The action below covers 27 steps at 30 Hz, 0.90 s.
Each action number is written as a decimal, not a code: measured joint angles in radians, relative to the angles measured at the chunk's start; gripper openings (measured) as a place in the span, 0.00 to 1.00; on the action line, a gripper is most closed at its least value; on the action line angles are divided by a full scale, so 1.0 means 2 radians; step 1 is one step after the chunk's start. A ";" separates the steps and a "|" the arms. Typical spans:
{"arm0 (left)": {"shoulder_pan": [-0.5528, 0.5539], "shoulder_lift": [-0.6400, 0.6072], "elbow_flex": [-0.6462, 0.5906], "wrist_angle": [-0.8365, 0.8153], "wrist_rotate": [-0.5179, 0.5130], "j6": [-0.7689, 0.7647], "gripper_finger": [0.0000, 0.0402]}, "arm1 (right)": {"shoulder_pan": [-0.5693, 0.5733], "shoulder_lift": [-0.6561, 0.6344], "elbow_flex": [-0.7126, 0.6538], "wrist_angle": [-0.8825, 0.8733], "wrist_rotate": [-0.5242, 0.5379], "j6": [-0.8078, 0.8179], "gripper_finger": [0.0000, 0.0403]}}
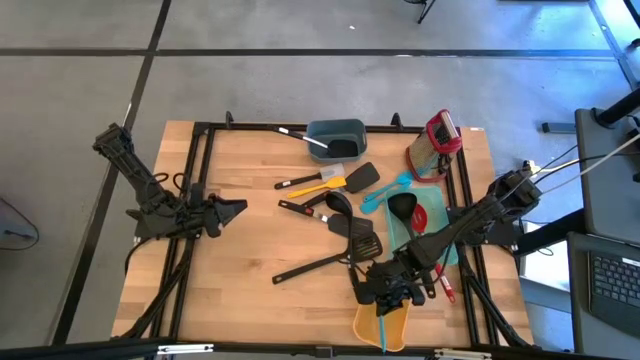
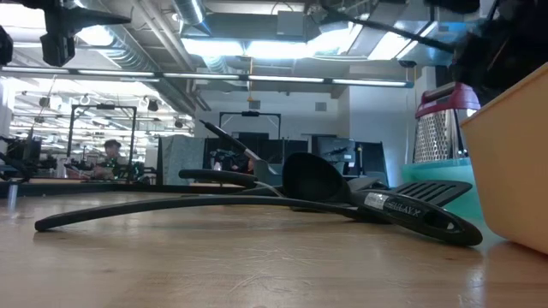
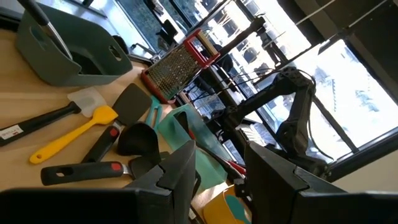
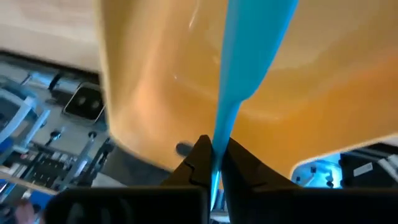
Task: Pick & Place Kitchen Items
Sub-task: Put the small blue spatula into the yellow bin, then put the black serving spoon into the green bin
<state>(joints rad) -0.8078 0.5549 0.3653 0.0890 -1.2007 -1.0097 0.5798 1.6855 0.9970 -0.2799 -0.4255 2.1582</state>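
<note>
Wooden table (image 1: 240,250) under your two arms, with a polished concrete floor around it and a workshop of lit ceiling strips beyond. Your right gripper (image 1: 392,296) hangs over the near edge toward the right corner, its fingers (image 4: 200,163) pinched tight on the thin handle of a teal spatula (image 4: 245,56), whose blade lies inside the orange bin (image 1: 383,325) at that edge. Your left gripper (image 1: 232,208) waits above the left edge, about midway along it, fingers (image 3: 180,174) parted and holding nothing.

You can see the rest of the kitchen items scattered across the middle and right of the table. A grey bin (image 1: 336,139) sits at the far edge with one black-handled utensil leaning in it. Just in front of it lie a white-headed spatula (image 1: 303,181), a yellow spatula (image 1: 325,187) and a black turner (image 1: 362,177). A black ladle (image 1: 335,205) and a slotted black turner (image 1: 322,264) stretch toward the centre, the turner's long handle reaching nearest the table's middle. A second teal spatula (image 1: 383,193) and a black ladle (image 1: 404,209) rest on a teal cutting board (image 1: 432,206) along the right edge. A red-handled box grater (image 1: 437,142) stands upright in the far right corner.
</note>
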 joint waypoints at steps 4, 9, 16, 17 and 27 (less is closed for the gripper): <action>0.000 0.000 0.000 0.004 0.000 0.000 0.33 | -0.003 0.000 0.000 -0.011 0.001 0.000 0.11; -0.001 0.000 0.000 0.005 0.001 0.000 0.33 | -0.005 0.000 0.000 -0.016 0.011 -0.002 0.15; -0.001 0.000 0.000 0.005 0.001 0.000 0.33 | -0.007 0.000 0.000 -0.014 0.016 0.001 0.22; -0.001 0.000 0.000 0.005 0.001 0.000 0.33 | -0.008 0.000 0.000 -0.013 0.016 -0.005 0.23; -0.001 0.000 0.000 0.007 0.008 -0.005 0.33 | -0.019 0.000 0.045 -0.008 0.020 -0.106 0.34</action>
<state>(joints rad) -0.8089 0.5549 0.3649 0.1028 -1.1841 -1.0190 0.5414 1.6852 1.0869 -0.2952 -0.3854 1.9469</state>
